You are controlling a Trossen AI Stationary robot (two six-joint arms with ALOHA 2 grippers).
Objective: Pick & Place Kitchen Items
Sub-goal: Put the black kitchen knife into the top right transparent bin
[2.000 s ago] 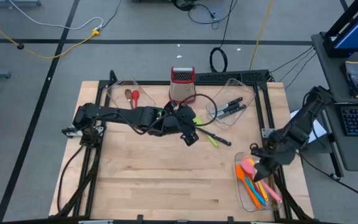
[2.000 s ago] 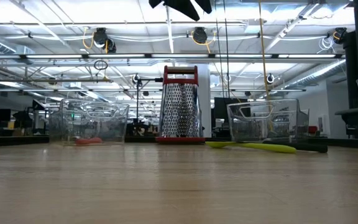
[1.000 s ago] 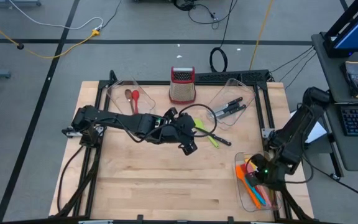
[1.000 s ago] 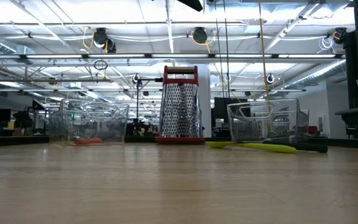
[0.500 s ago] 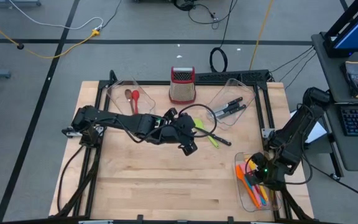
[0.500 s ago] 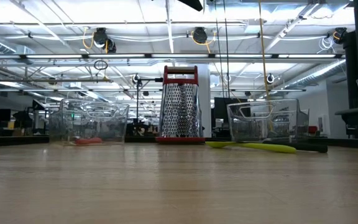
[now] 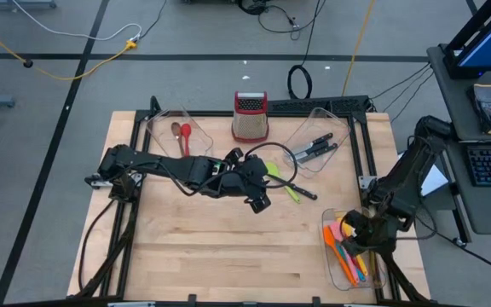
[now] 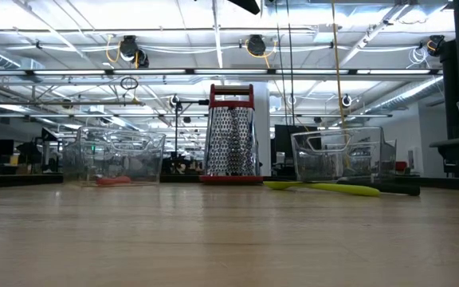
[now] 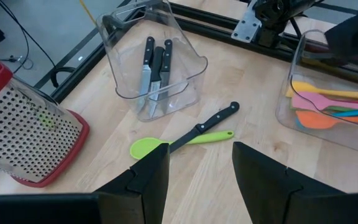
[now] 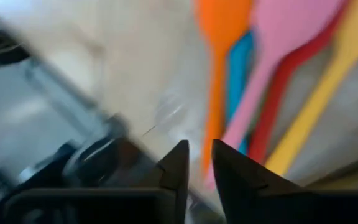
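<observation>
A green spoon (image 7: 286,186) and a black-handled knife (image 7: 297,188) lie crossed flat on the wooden table; they also show in the left wrist view, the spoon (image 9: 166,144) and the knife (image 9: 210,123). My left gripper (image 7: 259,201) hovers open and empty just left of them. My right gripper (image 7: 361,234) is slightly open and empty over the clear bin (image 7: 332,271) at the front right. That bin holds orange (image 10: 219,37), pink (image 10: 278,68), blue, red and yellow (image 10: 331,74) utensils.
A steel grater with a red top (image 7: 250,117) stands at the far middle. A clear bin with black-handled knives (image 7: 318,143) lies at the far right. Another clear bin with a red and a brown spoon (image 7: 180,132) stands at the far left. Bare wood spans the near middle.
My right gripper has moved down toward the front right bin.
</observation>
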